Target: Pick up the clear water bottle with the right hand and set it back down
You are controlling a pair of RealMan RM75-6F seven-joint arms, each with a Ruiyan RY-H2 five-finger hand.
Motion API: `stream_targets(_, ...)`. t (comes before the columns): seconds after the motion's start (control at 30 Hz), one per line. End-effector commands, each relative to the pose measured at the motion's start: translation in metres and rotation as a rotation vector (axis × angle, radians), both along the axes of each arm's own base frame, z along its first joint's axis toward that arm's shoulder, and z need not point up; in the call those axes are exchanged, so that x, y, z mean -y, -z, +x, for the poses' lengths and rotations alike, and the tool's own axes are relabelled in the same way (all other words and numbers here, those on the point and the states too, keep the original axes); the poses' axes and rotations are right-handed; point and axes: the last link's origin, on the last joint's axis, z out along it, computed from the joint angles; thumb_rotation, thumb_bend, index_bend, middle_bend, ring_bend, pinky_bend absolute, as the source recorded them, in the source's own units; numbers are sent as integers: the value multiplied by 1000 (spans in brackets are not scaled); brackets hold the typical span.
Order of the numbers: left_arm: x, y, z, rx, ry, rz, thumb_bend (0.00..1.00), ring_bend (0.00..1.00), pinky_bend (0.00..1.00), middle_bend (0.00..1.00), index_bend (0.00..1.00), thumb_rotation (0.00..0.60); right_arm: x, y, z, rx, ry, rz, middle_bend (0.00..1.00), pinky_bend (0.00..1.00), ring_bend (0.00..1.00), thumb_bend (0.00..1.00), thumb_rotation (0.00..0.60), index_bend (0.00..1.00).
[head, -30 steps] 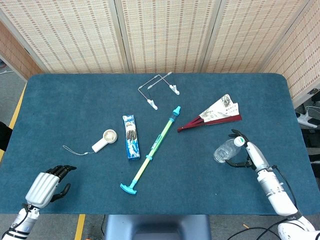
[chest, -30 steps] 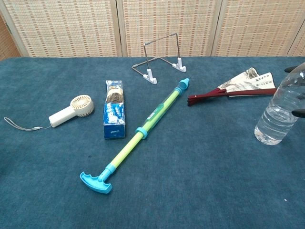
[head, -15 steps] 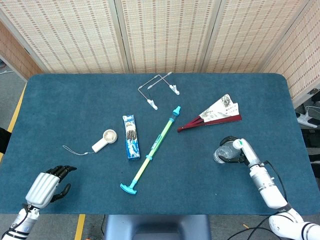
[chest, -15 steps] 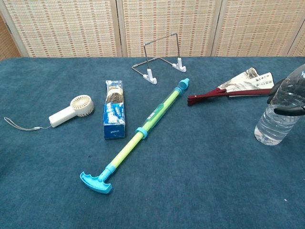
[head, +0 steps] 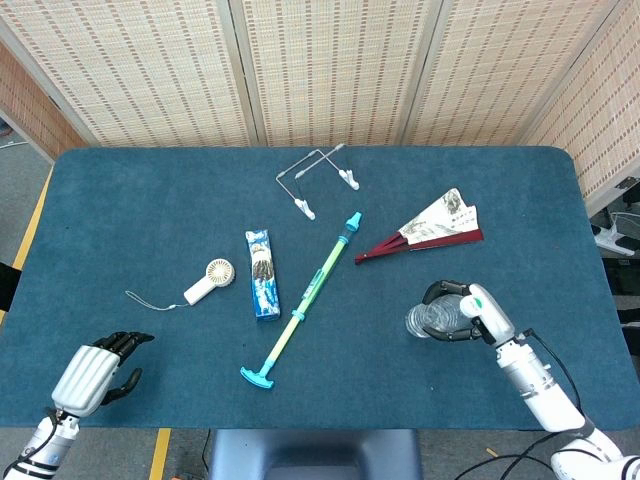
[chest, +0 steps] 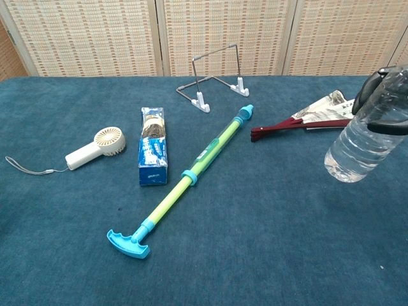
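My right hand (head: 468, 308) grips the clear water bottle (head: 430, 318) around its upper part. In the chest view the bottle (chest: 366, 136) hangs tilted above the blue table at the far right, its base off the cloth, with dark fingers (chest: 376, 83) wrapped round its body. My left hand (head: 95, 368) hovers over the table's near left corner with fingers curled in and nothing in it; the chest view does not show it.
A folded paper fan (head: 428, 229) lies just behind the bottle. A long green-and-blue water squirter (head: 304, 300), a blue packet (head: 262, 273), a white hand fan with cord (head: 208, 280) and a wire stand (head: 315, 176) spread over the middle and back of the table (head: 150, 200).
My right hand closed round the bottle, then lifted it off the table and carried it left, tilting it. The left hand has not moved.
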Motion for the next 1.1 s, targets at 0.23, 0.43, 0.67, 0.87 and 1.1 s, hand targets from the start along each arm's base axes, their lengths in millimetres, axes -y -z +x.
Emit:
stream_targets(0.23,0,1,-1,1,-5,-6,428,278,495,302,248,600,16,-6,-16,-645,-81,-328,726,607,630,424,600,822)
stream_targets(0.43,0,1,-1,-2,-4,-5,429,278,495,305,249,600,16,0,-18,-934,-151,-556,727,607,631,426,600,824)
stream_targets(0.67,0,1,-1,-1,-4,-5,429,278,495,307,248,600,5,15,-5,-418,-73,-294,733,614,638,427,600,830)
stream_targets(0.87,0,1,-1,-2,-4,-4,429,278,496,308,249,600,3,1,7,76,72,89,733,615,638,426,600,830)
stream_targets(1.1,0,1,0,-2,-3,-7,429,278,496,310,249,600,2,-13,9,321,154,316,733,615,638,426,600,830)
